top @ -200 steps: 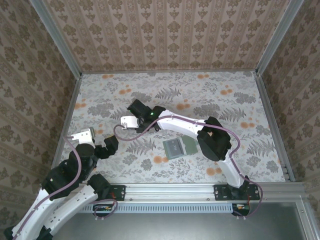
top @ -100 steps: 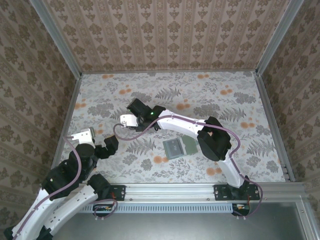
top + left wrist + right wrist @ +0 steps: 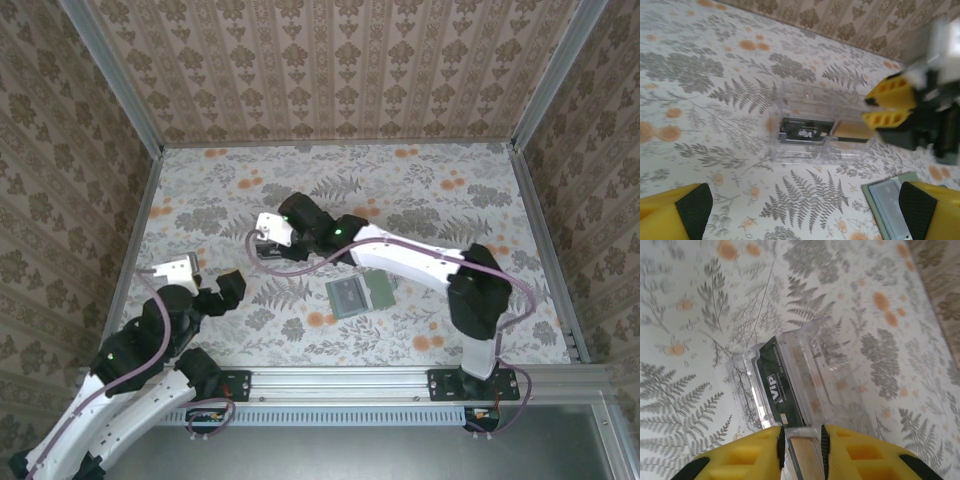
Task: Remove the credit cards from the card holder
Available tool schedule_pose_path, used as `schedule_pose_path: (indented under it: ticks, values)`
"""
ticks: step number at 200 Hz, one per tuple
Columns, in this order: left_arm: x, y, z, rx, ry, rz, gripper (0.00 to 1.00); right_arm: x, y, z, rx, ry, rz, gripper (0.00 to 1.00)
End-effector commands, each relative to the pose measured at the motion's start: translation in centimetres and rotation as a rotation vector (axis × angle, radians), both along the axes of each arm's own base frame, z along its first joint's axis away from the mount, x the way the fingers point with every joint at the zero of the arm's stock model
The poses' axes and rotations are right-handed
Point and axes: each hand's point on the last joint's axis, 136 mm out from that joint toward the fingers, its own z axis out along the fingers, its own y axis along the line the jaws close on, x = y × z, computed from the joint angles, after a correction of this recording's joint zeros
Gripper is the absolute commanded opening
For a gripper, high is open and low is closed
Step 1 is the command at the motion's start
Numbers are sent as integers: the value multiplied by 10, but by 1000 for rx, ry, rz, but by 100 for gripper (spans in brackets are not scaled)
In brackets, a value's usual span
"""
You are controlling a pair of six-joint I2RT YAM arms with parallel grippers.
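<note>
Right end effector [image 3: 802, 432]: yellow fingers [image 3: 742, 455] drawn close together, holding nothing. The right wrist view shows the tan card in the box beyond the narrow gap between the pads.
Right arm: stretched across the floral-patterned desk [image 3: 420, 190] toward its left half, end effector [image 3: 267, 243] over the near end of the box.
Clear plastic rectangular box [image 3: 805, 370]: lies flat on the desk, long and shallow, with see-through walls. In the left wrist view [image 3: 815, 125] it sits mid-frame, with the right end effector [image 3: 888, 105] at its right end.
Black card printed VIP [image 3: 802, 133]: lying inside the box, in the left part as the left wrist camera sees it. In the right wrist view [image 3: 777, 387] it lies along the box's left side.
Tan card, left wrist view [image 3: 852, 131]: inside the box just right of the black card, directly below the right fingers.
Left end effector [image 3: 800, 212]: spread wide, holding nothing, one yellow finger [image 3: 675, 212] at each lower corner of its own view. It hangs above the desk, short of the box.
Left arm: low at the near-left of the desk, end effector [image 3: 222, 290] well apart from the right one.
Grey-green flat bifold card holder [image 3: 358, 296]: open, two panels side by side, flat on the desk near the front edge around centre. Near the box, not touching it. Neither end effector is on it. One corner shows at the lower right of the left wrist view [image 3: 887, 197].
Cards left in holder: cannot tell.
</note>
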Motion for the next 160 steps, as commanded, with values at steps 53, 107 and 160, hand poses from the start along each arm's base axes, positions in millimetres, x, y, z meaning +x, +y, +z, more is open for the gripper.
schedule_pose_path:
  ticks: [53,107,160]
  values:
    - [19,-103,-64,-176,221,-234,96,-21,-131,-42,295,405,-721,29]
    - [24,-146,-97,-150,326,-286,93,-63,-200,-123,339,632,-966,30]
    - [29,-167,-121,-108,400,-315,92,-91,-229,-159,334,691,-1081,30]
